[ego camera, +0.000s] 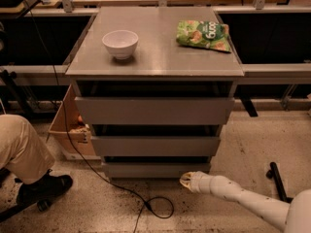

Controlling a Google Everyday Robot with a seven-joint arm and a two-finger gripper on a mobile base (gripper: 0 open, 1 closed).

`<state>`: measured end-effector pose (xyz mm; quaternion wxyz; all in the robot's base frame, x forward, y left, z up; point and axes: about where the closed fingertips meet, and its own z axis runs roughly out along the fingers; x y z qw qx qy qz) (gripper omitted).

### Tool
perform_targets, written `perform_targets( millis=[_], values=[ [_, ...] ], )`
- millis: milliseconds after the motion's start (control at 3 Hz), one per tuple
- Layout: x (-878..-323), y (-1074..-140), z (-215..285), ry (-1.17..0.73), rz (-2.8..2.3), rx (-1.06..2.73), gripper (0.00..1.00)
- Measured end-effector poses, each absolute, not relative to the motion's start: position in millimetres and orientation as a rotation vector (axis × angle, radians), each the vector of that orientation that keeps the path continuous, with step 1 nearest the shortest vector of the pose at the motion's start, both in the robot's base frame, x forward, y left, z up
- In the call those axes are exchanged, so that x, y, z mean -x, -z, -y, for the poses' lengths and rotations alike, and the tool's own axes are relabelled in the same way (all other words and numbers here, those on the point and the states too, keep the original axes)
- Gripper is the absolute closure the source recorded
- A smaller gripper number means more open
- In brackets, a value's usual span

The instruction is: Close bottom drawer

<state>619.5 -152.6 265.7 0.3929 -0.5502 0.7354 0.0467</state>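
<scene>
Your gripper sat low over the floor, right at the lower edge of the bottom drawer, towards that front's right end. It pointed left, with the white arm running back from it to the lower right corner of the view. You could not tell from this view whether the gripper was open or closed, nor whether it touched the drawer front. Nothing showed in its hold.

The bottom drawer was the lowest and narrowest of the three grey fronts on the cabinet. Its front stood beneath the middle drawer, with a thin dark gap between the two. The top drawer was the widest and tallest, with a deeper dark gap above it, under the cabinet top. Whether the bottom drawer was fully home, you could not tell.

On the cabinet top, a white bowl stood upright at the left and a green chip bag lay flat at the right rear, well apart from the bowl.

A black cable ran across the floor from the left of the cabinet and looped just left of your gripper. A cardboard box leaned beside the cabinet's left side. At the far left, a person's leg in tan trousers and a black shoe were in view.
</scene>
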Motion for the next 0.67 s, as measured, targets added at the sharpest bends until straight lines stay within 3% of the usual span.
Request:
perform_targets(
  millis=[333,667],
  values=[
    [-591,-286,150,-0.076,-1.851,1.545,1.00],
    [-567,-285,143,-0.098,-1.850,1.600,0.85]
  ],
)
